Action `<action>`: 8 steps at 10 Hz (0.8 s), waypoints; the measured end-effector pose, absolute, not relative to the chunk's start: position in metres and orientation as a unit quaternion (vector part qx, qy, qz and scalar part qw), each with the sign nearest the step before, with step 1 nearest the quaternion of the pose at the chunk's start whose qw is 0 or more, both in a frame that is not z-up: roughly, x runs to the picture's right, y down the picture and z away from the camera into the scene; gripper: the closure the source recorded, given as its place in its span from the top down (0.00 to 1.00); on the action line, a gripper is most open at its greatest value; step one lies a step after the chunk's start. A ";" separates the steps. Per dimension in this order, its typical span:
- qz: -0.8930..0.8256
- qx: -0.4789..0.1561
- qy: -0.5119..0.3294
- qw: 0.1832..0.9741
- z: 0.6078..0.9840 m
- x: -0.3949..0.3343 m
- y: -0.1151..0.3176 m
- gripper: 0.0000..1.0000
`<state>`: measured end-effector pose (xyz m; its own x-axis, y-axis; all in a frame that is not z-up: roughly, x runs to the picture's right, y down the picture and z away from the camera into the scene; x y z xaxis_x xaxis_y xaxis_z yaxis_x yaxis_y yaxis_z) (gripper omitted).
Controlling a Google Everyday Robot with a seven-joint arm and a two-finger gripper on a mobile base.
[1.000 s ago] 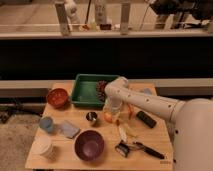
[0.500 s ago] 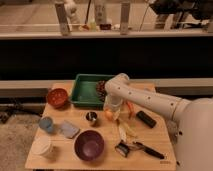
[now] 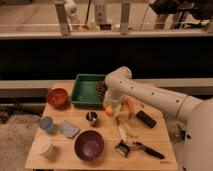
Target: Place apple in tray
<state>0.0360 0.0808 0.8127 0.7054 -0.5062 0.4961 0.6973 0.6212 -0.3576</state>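
Observation:
The apple (image 3: 108, 111), small and yellow-orange, sits between the tips of my gripper (image 3: 109, 107), just off the table (image 3: 100, 160) near its middle. The gripper points down from the white arm (image 3: 150, 95), which reaches in from the right, and it is shut on the apple. The green tray (image 3: 86, 91) stands at the back of the table, just left of and behind the gripper. A dark red lumpy item (image 3: 101, 88) lies in the tray, a little right of its middle.
An orange-red bowl (image 3: 57, 97) stands left of the tray. A purple bowl (image 3: 89, 145) stands at the front. A small metal cup (image 3: 91, 117), a blue cup (image 3: 46, 124), a white cup (image 3: 42, 147), an orange carrot-like thing (image 3: 130, 107), a black block (image 3: 146, 119) and a black tool (image 3: 142, 149) lie around.
The arm has risen, and the apple has moved slightly up with the gripper.

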 end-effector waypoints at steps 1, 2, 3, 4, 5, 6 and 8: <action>-0.343 -0.263 -0.172 0.885 0.797 0.033 0.055 0.00; -0.345 -0.255 -0.169 0.887 0.786 0.030 0.032 0.00; -0.347 -0.248 -0.167 0.889 0.779 0.027 0.013 0.00; -0.349 -0.238 -0.166 0.891 0.776 0.022 -0.013 0.00; -0.352 -0.232 -0.166 0.892 0.775 0.016 -0.029 0.00; -0.352 -0.228 -0.167 0.892 0.776 0.012 -0.039 0.00; -0.352 -0.221 -0.166 0.894 0.780 0.009 -0.044 0.00</action>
<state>0.0090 -0.0443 0.7803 0.6974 -0.5562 0.4520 0.7028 0.6544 -0.2791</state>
